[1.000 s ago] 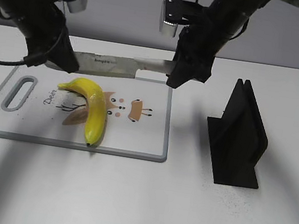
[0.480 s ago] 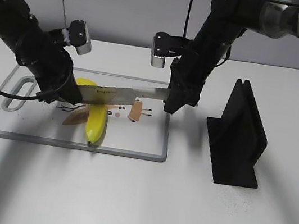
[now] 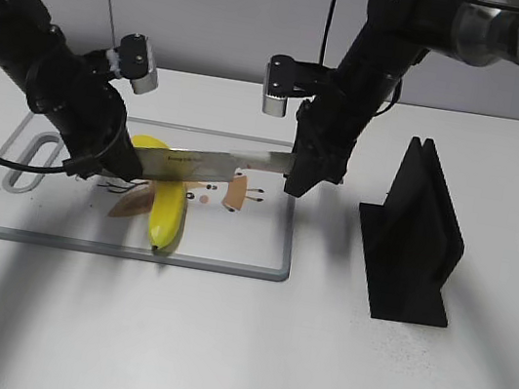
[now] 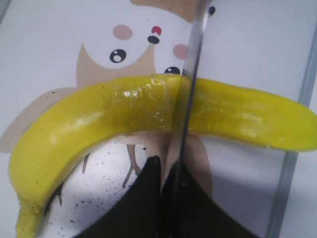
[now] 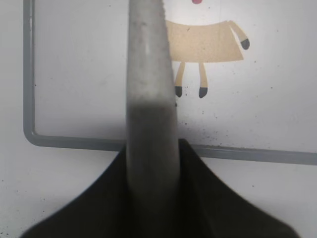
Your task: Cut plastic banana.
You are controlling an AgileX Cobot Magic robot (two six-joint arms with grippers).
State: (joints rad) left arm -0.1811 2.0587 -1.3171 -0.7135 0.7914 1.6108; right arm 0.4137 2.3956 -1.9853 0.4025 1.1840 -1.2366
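Observation:
The plastic banana lies on the white cutting board, curved, glossy yellow. A knife is held level across the banana's middle by both grippers. My left gripper is shut on the blade's tip end. My right gripper is shut on the grey handle. In the left wrist view the blade runs edge-on over the banana from my jaws and appears to touch it. In the right wrist view the handle sticks out from my jaws over the board.
A black knife stand stands on the white table to the right of the board. The board carries a brown cartoon deer print and a handle slot at its left end.
A second ago the knife was held higher. Both grippers have brought it down onto the banana. In the last half second nothing has visibly moved.

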